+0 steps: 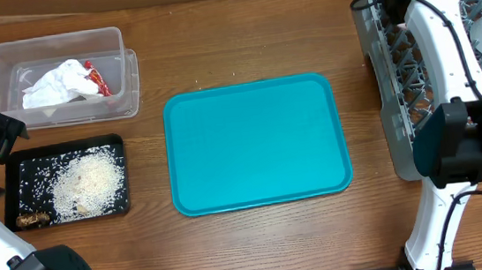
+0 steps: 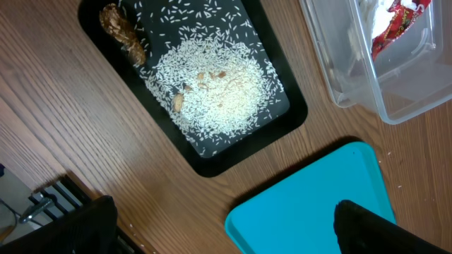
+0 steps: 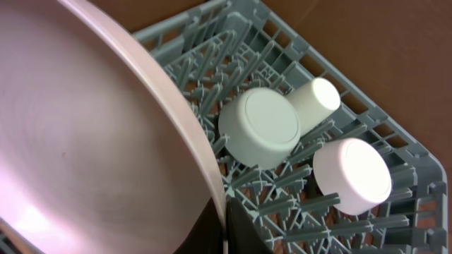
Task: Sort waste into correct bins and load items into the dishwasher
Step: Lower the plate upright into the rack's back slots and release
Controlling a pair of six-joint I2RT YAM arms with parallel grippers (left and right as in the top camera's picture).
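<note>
Left gripper (image 2: 226,231) is spread wide with nothing in it, up over the bench's left edge beside the black tray (image 1: 8,188). Right gripper (image 3: 227,224) is clamped tight. The rim of the pink plate (image 3: 85,141) runs straight into the jaws, so I read that as a pinch on the plate. The plate is tilted over the grey dish rack (image 1: 390,94) at the bench's right edge.

In the rack I see a pale green bowl (image 3: 258,127) upside down and a white cup (image 3: 319,97) just beside it. A pale pink bowl (image 3: 353,175) is upside down, near both.

Clear tub (image 1: 50,40) sits at the bench's back-left corner, with a crumpled napkin (image 1: 58,82) and red wrapper (image 1: 96,78) inside. The black tray is just in front of the tub, with rice (image 1: 90,178) heaped in it and a brown scrap (image 1: 32,220) at its front-left corner. Teal tray (image 1: 255,142) is mid-bench.
</note>
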